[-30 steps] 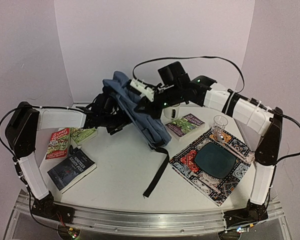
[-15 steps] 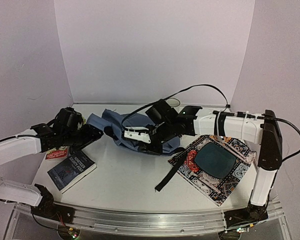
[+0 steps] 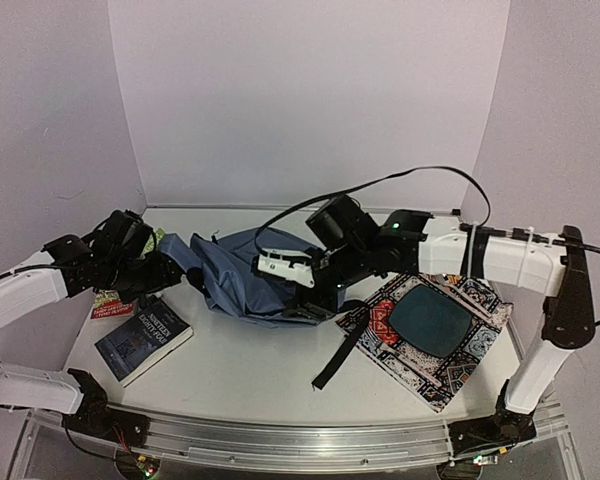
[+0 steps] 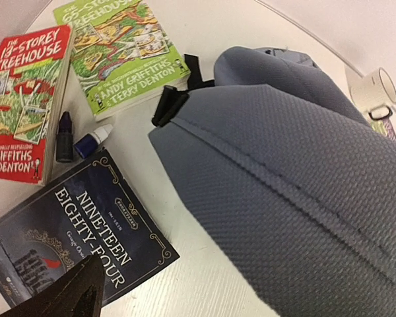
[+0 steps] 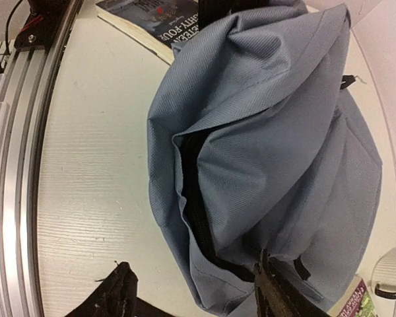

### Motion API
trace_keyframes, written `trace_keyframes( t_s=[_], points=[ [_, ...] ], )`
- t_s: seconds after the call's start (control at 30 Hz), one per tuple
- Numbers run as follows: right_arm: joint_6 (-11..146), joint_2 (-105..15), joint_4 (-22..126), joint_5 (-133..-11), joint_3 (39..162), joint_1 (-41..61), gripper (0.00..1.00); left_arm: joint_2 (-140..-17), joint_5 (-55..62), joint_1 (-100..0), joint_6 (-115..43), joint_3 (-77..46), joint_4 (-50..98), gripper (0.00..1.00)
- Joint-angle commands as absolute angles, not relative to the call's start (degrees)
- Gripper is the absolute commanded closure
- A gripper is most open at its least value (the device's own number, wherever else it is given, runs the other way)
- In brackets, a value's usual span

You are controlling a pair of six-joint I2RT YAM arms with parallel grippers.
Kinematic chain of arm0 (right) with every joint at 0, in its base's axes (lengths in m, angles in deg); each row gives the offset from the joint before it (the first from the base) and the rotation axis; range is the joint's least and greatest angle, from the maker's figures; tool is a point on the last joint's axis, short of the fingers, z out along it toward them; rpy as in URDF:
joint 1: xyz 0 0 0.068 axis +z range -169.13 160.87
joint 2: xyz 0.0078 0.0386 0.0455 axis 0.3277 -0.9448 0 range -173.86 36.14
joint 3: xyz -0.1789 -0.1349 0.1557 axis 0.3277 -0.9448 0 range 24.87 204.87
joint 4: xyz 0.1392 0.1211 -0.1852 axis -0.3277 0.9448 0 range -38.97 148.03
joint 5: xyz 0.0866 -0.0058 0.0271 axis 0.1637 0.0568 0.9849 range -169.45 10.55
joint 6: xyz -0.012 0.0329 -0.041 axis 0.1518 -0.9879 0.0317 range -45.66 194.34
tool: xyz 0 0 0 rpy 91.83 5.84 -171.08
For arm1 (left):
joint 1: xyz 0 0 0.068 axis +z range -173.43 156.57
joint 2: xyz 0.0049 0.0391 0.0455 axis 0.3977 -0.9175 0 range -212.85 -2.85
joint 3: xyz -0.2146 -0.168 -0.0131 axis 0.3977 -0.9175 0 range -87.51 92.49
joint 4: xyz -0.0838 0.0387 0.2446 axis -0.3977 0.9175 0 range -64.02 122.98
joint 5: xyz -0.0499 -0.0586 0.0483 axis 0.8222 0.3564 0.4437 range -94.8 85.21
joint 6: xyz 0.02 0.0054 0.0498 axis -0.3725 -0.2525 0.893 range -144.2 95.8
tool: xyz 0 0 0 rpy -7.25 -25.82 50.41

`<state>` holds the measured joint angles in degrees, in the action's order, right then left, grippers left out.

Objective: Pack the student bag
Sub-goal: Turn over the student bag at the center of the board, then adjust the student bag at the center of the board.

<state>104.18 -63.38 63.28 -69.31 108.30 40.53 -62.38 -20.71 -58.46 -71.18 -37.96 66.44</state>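
Note:
The student bag [image 3: 242,285] is a slate-blue fabric backpack lying flat across the middle of the table, with a black strap [image 3: 338,355] trailing toward the front. In the right wrist view its dark zipper opening [image 5: 197,198] gapes along one side. My right gripper [image 5: 198,297] is open over the bag's right end, and one finger [image 5: 280,300] touches the fabric. My left gripper [image 3: 170,272] is open at the bag's left end and holds nothing. Only one of its fingers [image 4: 72,297] shows in the left wrist view.
Three books lie at the left: a red one [image 4: 26,99], a green one [image 4: 119,46] and a dark Nineteen Eighty-Four [image 3: 142,338]. Two small bottles [image 4: 76,137] sit between them. A white mug [image 4: 375,92] stands behind the bag. A patterned cloth mat [image 3: 450,370] lies at the right.
The bag came down from being held up and now lies flat. My right gripper went from shut to open and let go of it. The left arm shifted slightly left.

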Motion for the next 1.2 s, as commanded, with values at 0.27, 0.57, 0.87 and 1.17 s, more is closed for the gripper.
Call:
trace_keyframes(
  t_s=[0.27, 0.57, 0.87, 1.17],
  points=[
    [81.8, -62.4, 56.9, -70.8, 107.1, 40.4, 0.2, -73.6, -9.6, -58.2, -60.0, -33.6, 68.8, 0.13],
    [66.5, -74.2, 44.2, -70.3, 113.7, 42.6, 0.13, -76.3, -3.0, -58.1, -54.4, -31.6, 70.7, 0.14],
    [63.4, -85.4, 42.2, -78.2, 121.8, 45.7, 0.13, -74.8, 2.3, -58.1, -54.2, -33.3, 71.0, 0.14],
    [67.0, -84.7, 40.5, -80.4, 122.1, 44.9, 0.72, -74.4, 0.9, -58.2, -56.1, -35.6, 75.5, 0.14]
  ],
)
